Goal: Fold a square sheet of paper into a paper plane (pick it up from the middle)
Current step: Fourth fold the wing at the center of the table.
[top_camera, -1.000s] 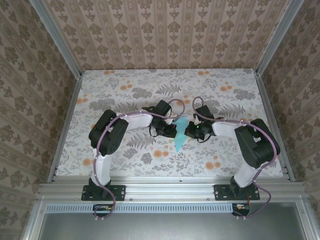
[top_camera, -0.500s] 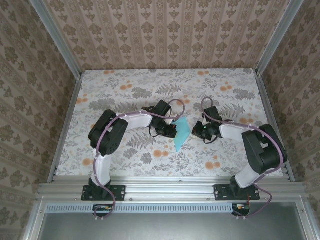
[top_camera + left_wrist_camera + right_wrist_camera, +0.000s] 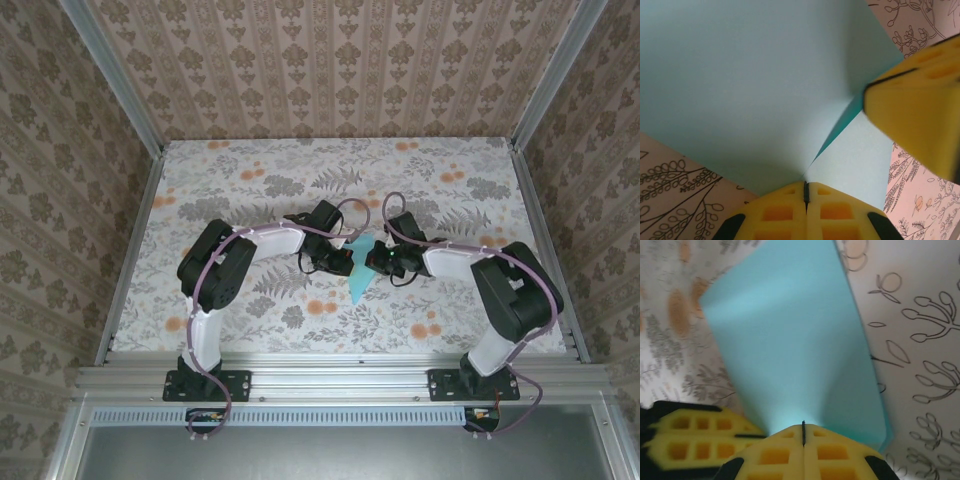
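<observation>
Left gripper point(image 3: 806, 192) holds the sheet point(image 3: 362, 270) at the middle of the bench point(image 3: 250, 170) and right gripper slides over it, jaws pressed tight. It's creased to a narrow point; wing folds look left to do.

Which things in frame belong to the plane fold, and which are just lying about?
Job: paper, held by the left; left tool, shut; right tool, shut.
Just there: table; walls.

one paper plane point(image 3: 358, 282), two grippers, left gripper point(image 3: 806, 195), right gripper point(image 3: 803, 432)
</observation>
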Robot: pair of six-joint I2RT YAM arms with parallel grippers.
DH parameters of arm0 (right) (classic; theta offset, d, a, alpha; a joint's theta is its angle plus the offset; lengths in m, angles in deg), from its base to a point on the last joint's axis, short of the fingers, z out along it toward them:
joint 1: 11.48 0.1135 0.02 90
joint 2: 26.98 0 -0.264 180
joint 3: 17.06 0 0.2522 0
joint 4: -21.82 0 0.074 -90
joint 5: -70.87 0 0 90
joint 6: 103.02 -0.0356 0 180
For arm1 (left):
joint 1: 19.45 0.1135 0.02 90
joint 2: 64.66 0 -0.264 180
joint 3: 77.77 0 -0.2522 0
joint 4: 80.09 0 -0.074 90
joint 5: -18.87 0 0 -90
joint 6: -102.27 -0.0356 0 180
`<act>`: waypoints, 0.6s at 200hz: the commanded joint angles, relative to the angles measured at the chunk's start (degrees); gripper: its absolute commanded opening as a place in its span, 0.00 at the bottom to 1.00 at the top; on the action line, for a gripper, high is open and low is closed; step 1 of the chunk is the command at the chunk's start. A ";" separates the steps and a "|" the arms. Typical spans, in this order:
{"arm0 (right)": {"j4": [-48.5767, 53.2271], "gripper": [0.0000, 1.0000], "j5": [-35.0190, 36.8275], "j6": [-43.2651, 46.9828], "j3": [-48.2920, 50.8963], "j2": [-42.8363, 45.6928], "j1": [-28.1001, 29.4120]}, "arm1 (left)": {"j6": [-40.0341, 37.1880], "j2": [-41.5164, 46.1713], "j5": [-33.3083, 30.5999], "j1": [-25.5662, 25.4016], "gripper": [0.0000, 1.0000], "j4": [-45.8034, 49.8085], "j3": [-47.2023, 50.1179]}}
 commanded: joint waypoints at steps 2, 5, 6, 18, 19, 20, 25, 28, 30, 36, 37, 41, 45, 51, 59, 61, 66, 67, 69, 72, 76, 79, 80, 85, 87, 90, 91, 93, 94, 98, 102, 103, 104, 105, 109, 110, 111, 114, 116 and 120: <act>0.03 0.01 1.59 0.36 -0.66 -2.15 -0.62 | -2.25 -8.39 -14.57 0.63 0.04 8.12 5.63; 0.10 0.01 1.85 0.48 -0.48 -2.31 -0.77 | -2.25 -8.31 -14.58 0.66 0.04 8.12 5.73; 0.11 0.01 1.90 0.55 -0.40 -2.37 -0.85 | -2.29 -8.30 -14.58 0.63 0.04 8.12 5.71; -0.22 0.01 1.85 0.80 0.90 -2.61 -1.79 | -2.33 -8.21 -14.62 0.69 0.04 8.12 6.01; -0.23 0.01 1.90 0.80 1.04 -2.57 -1.84 | -2.33 -8.21 -14.64 0.69 0.04 8.12 6.03; -0.27 0.01 1.92 0.85 1.11 -2.59 -1.95 | -2.33 -8.21 -14.65 0.69 0.04 8.12 6.03; -0.27 0.01 2.04 1.03 1.71 -2.39 -2.35 | -2.42 -8.19 -14.75 0.69 0.04 8.15 6.18; -0.10 0.01 2.29 1.17 1.93 -2.24 -2.57 | -2.45 -8.14 -14.69 0.76 0.04 8.14 6.27; 0.04 0.01 2.47 1.31 2.14 -2.08 -2.67 | -2.43 -8.13 -14.74 0.77 0.04 8.12 6.19; 0.29 0.01 2.69 1.60 2.71 -1.73 -3.12 | -2.50 -8.15 -14.71 0.78 0.04 8.10 6.46; 0.29 0.01 2.71 1.64 2.82 -1.64 -3.25 | -2.55 -8.18 -14.73 0.78 0.04 8.06 6.47; 0.27 0.01 2.73 1.68 3.28 -1.48 -3.57 | -2.58 -8.21 -14.73 0.86 0.04 8.05 6.48; 0.22 0.01 2.73 1.81 3.66 -1.21 -3.90 | -2.51 -8.17 -14.74 0.86 0.04 8.03 6.57; 0.27 0.01 2.85 2.07 4.16 -0.91 -4.28 | -2.60 -8.21 -14.75 0.87 0.04 8.03 6.51; 0.63 0.01 3.14 2.52 4.66 -0.61 -4.73 | -2.64 -8.27 -14.72 0.86 0.04 8.09 6.54; 0.75 0.01 3.23 2.64 4.86 -0.55 -4.84 | -2.61 -8.29 -14.72 0.86 0.04 8.07 6.56; 0.90 0.01 3.26 2.86 5.22 -0.31 -5.17 | -2.74 -8.30 -14.68 0.88 0.04 8.12 6.49; 0.91 0.01 3.26 2.89 5.31 -0.23 -5.24 | -2.71 -8.30 -14.72 0.87 0.04 8.12 6.49; 0.84 0.01 3.26 2.90 5.47 -0.13 -5.47 | -2.74 -8.26 -14.74 0.86 0.04 8.16 6.48; 0.68 0.01 3.11 3.05 5.79 0.03 -5.67 | -2.71 -8.21 -14.71 0.96 0.04 8.20 6.48; 0.45 0.01 2.94 3.00 6.23 0.30 -6.02 | -2.71 -8.21 -14.72 0.93 0.04 8.21 6.48; 0.27 0.01 2.83 3.00 6.60 0.51 -6.29 | -2.70 -8.13 -14.75 0.95 0.04 8.21 6.44; 0.24 0.01 2.83 3.04 6.70 0.62 -6.37 | -2.69 -8.13 -14.75 0.95 0.04 8.21 6.46; 0.21 0.01 2.82 3.00 7.11 1.11 -6.78 | -2.69 -8.08 -14.75 0.96 0.04 8.20 6.48; 0.19 0.01 2.78 3.06 7.26 1.33 -6.93 | -2.75 -8.05 -14.73 1.00 0.04 8.20 6.48; 0.29 0.01 2.81 3.15 7.43 1.68 -7.12 | -2.77 -8.04 -14.75 0.97 0.04 8.21 6.48; 0.34 0.01 2.82 3.16 7.47 1.78 -7.18 | -2.77 -8.04 -14.71 0.96 0.04 8.21 6.48; 0.42 0.01 2.78 3.24 7.50 2.00 -7.34 | -2.75 -8.04 -14.72 0.95 0.03 8.21 6.46; 0.52 0.01 2.74 3.32 7.55 2.17 -7.40 | -2.76 -8.04 -14.74 0.99 0.03 8.21 6.43; 0.63 0.01 2.67 3.50 7.63 2.56 -7.60 | -2.65 -8.04 -14.71 0.96 0.04 8.21 6.37; 0.65 0.01 2.50 3.72 7.68 2.83 -7.76 | -2.58 -8.04 -14.66 0.95 0.04 8.20 6.35; 0.65 0.01 2.48 3.75 7.68 2.92 -7.81 | -2.59 -8.08 -14.66 0.95 0.04 8.20 6.24; 0.60 0.01 2.39 3.77 7.68 2.97 -7.79 | -2.59 -8.10 -14.62 0.95 0.04 8.20 6.23; 0.63 0.01 2.34 3.78 7.73 2.99 -7.83 | -2.64 -8.11 -14.60 0.99 0.04 8.16 6.18; 0.53 0.01 1.97 3.87 7.76 3.11 -7.88 | -2.57 -8.17 -14.51 0.95 0.04 8.19 6.12; 0.50 0.01 1.87 3.88 7.77 3.20 -7.87 | -2.58 -8.19 -14.50 0.95 0.04 8.20 6.08; 0.44 0.02 1.77 3.88 7.77 3.28 -7.91 | -2.59 -8.20 -14.50 0.95 0.04 8.20 6.06; 0.31 0.02 1.57 3.86 7.77 3.35 -7.98 | -2.60 -8.21 -14.45 0.95 0.04 8.18 6.05; 0.24 0.02 1.47 3.87 7.82 3.38 -8.02 | -2.60 -8.21 -14.41 0.93 0.04 8.27 6.00; 0.05 0.02 1.12 3.76 7.84 3.59 -7.99 | -2.60 -8.24 -14.33 0.92 0.04 8.25 5.83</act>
